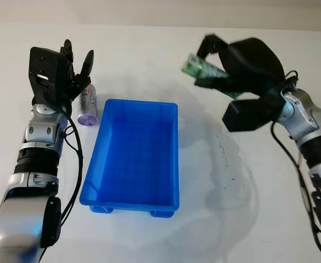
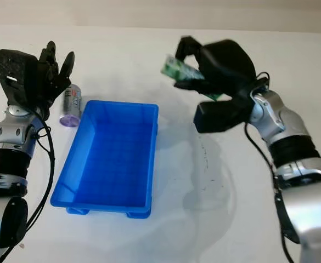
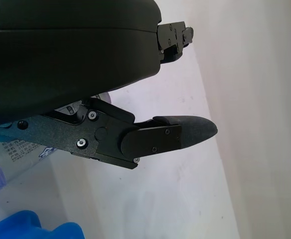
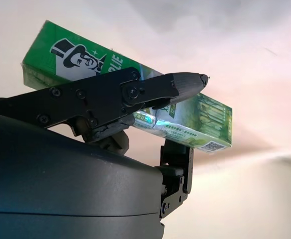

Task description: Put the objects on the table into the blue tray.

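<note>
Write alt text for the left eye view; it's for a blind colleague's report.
The right hand holds a green box above the white table, right of an empty blue tray. The open left hand hovers by a small bottle lying left of the tray.

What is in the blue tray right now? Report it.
Empty. The blue tray shows only bare floor; the green box is held in the right hand, and the bottle lies beside the tray.

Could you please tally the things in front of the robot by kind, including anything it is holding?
Blue tray: 1
Green toothpaste box, held above the table by the right hand: 1
Small bottle with a purple cap, lying on the table beside the tray, next to the open left hand: 1
Total: 3
</note>
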`<action>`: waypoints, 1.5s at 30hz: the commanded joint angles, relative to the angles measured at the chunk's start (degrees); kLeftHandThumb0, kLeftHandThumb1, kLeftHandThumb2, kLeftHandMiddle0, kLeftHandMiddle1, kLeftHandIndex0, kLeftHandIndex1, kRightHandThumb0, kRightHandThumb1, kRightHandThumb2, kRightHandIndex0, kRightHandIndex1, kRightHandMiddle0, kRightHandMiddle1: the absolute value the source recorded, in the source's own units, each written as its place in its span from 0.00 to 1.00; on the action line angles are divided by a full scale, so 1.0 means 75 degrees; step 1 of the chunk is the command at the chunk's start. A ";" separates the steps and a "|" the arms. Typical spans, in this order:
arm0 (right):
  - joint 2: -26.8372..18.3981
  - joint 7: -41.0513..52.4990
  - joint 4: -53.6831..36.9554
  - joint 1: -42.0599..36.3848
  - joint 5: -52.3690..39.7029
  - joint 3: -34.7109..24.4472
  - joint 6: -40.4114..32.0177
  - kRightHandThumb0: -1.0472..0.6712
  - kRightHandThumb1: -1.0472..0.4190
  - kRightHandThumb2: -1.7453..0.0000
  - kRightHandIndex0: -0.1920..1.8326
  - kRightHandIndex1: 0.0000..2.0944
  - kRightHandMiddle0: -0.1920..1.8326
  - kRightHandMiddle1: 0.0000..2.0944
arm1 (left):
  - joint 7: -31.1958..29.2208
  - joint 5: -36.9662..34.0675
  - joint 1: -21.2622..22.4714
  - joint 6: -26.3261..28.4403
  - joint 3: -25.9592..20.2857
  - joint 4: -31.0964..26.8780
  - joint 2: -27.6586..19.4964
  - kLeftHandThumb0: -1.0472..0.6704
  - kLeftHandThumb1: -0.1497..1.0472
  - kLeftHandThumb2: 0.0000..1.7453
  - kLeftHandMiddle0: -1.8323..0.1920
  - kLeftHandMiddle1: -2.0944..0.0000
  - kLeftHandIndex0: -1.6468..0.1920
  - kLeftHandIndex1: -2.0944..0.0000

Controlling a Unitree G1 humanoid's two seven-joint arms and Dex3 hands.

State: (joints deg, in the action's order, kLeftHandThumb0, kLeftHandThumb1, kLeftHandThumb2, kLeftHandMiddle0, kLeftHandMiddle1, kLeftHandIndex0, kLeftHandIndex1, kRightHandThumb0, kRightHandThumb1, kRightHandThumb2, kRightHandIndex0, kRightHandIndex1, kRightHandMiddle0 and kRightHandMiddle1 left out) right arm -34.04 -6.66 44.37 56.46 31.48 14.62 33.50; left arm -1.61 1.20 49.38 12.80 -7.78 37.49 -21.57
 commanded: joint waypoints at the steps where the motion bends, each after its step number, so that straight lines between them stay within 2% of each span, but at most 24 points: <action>1: 0.0201 0.0140 -0.0249 0.0163 -0.0282 -0.0136 0.0217 0.39 0.00 0.83 0.61 1.00 0.47 1.00 | 0.0055 0.0053 0.0183 0.0016 0.0039 -0.0039 0.0008 0.23 1.00 0.29 0.98 0.97 0.96 0.97; 5: 0.0742 0.0982 -0.0624 0.0115 -0.1195 -0.0192 0.0675 0.38 0.00 0.81 0.62 1.00 0.47 1.00 | 0.0109 0.0067 0.0217 0.0019 0.0052 0.0007 0.0032 0.24 1.00 0.30 0.98 0.97 0.97 0.97; 11: 0.1282 0.2332 -0.1076 -0.0012 -0.2207 -0.0211 0.0799 0.36 0.00 0.79 0.62 1.00 0.45 1.00 | 0.0015 0.0010 0.0224 -0.0216 0.0035 0.0125 0.0027 0.23 1.00 0.30 0.99 0.98 0.98 0.98; 16: 0.1694 0.3832 -0.1852 -0.0150 -0.3297 -0.0253 -0.0110 0.35 0.00 0.80 0.63 1.00 0.45 1.00 | 0.0073 0.0037 0.0258 -0.0214 0.0048 0.0172 0.0044 0.22 1.00 0.30 0.99 0.98 0.97 0.97; 19: 0.1711 0.4817 -0.2377 -0.0306 -0.3932 -0.0308 -0.0968 0.34 0.00 0.82 0.54 1.00 0.35 1.00 | 0.0122 0.0018 0.0256 -0.0118 0.0029 0.0126 0.0071 0.22 1.00 0.30 0.99 0.97 0.97 0.97; 20: 0.1660 0.5126 -0.2550 -0.0348 -0.4091 -0.0331 -0.1322 0.33 0.00 0.85 0.48 1.00 0.30 1.00 | 0.0140 0.0020 0.0242 -0.0121 0.0028 0.0111 0.0075 0.23 1.00 0.30 0.99 0.97 0.97 0.97; 21: 0.1626 0.5336 -0.2698 -0.0385 -0.4180 -0.0365 -0.1587 0.32 0.00 0.87 0.38 1.00 0.23 1.00 | 0.0155 0.0025 0.0231 -0.0127 0.0032 0.0097 0.0079 0.23 1.00 0.30 0.99 0.97 0.97 0.97; 22: 0.1587 0.5557 -0.2811 -0.0407 -0.4268 -0.0394 -0.1833 0.32 0.00 0.88 0.34 1.00 0.20 1.00 | 0.0171 0.0042 0.0220 -0.0147 0.0044 0.0103 0.0073 0.23 1.00 0.30 0.99 0.97 0.97 0.97; 23: 0.1465 0.5875 -0.2894 -0.0380 -0.4282 -0.0370 -0.2121 0.31 0.00 0.91 0.26 0.96 0.15 0.93 | 0.0181 0.0053 0.0209 -0.0149 0.0050 0.0104 0.0065 0.23 1.00 0.30 0.99 0.97 0.97 0.97; 24: 0.1334 0.6188 -0.2940 -0.0335 -0.4251 -0.0329 -0.2321 0.28 0.00 0.91 0.14 0.83 0.07 0.79 | 0.0185 0.0059 0.0203 -0.0151 0.0053 0.0112 0.0058 0.23 1.00 0.30 0.99 0.97 0.97 0.97; 25: 0.1233 0.6492 -0.2952 -0.0294 -0.4254 -0.0309 -0.2458 0.26 0.00 0.91 0.09 0.72 0.05 0.68 | 0.0180 0.0061 0.0199 -0.0158 0.0055 0.0122 0.0052 0.23 1.00 0.30 0.99 0.97 0.97 0.97; 26: 0.1136 0.6740 -0.2951 -0.0260 -0.4207 -0.0284 -0.2490 0.25 0.00 0.91 0.06 0.59 0.04 0.56 | 0.0179 0.0064 0.0200 -0.0165 0.0057 0.0135 0.0052 0.23 1.00 0.30 0.99 0.97 0.97 0.97; 27: 0.1094 0.6891 -0.2952 -0.0247 -0.4175 -0.0288 -0.2492 0.23 0.00 0.91 0.05 0.38 0.03 0.40 | 0.0179 0.0066 0.0201 -0.0171 0.0058 0.0145 0.0053 0.23 1.00 0.31 0.99 0.97 0.97 0.97; 28: 0.0977 0.7098 -0.2950 -0.0204 -0.4071 -0.0233 -0.2491 0.22 0.00 0.91 0.06 0.27 0.05 0.31 | 0.0217 0.0085 0.0209 -0.0119 0.0069 0.0128 0.0067 0.23 1.00 0.31 0.99 0.97 0.97 0.97; 30: 0.0774 0.7490 -0.2986 -0.0113 -0.3904 -0.0159 -0.2628 0.15 0.00 0.88 0.01 0.07 0.02 0.13 | 0.0267 0.0096 0.0226 -0.0051 0.0075 0.0114 0.0091 0.23 1.00 0.31 0.99 0.97 0.96 0.97; 33: 0.0700 0.7654 -0.3035 -0.0110 -0.3888 -0.0290 -0.2724 0.10 0.00 0.82 0.00 0.01 0.00 0.02 | 0.0281 0.0131 0.0239 -0.0075 0.0101 0.0152 0.0091 0.23 1.00 0.31 0.98 0.97 0.96 0.97; 37: 0.0871 0.7077 -0.3011 -0.0269 -0.4120 -0.0777 -0.2897 0.07 0.00 0.70 0.00 0.00 0.00 0.00 | 0.0337 0.0145 0.0266 -0.0049 0.0101 0.0174 0.0121 0.23 1.00 0.31 0.98 0.97 0.96 0.97; 41: 0.1121 0.5656 -0.2519 -0.0356 -0.4067 -0.1414 -0.2443 0.10 0.00 0.60 0.00 0.00 0.00 0.00 | 0.0341 0.0156 0.0268 -0.0060 0.0116 0.0193 0.0123 0.23 1.00 0.31 0.97 0.97 0.96 0.97; 45: 0.1373 0.4486 -0.1945 -0.0410 -0.4386 -0.2119 -0.3140 0.14 0.00 0.60 0.00 0.00 0.00 0.00 | 0.0282 0.0139 0.0257 -0.0155 0.0106 0.0253 0.0087 0.23 1.00 0.31 0.98 0.97 0.96 0.97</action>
State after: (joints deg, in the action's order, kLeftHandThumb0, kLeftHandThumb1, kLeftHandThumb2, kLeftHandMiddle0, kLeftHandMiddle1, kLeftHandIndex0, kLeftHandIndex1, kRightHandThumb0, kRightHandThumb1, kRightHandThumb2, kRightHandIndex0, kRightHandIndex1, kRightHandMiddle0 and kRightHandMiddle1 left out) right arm -24.29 28.44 28.57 54.12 -0.39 0.75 11.35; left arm 0.58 2.04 50.16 12.24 -7.10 39.19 -20.78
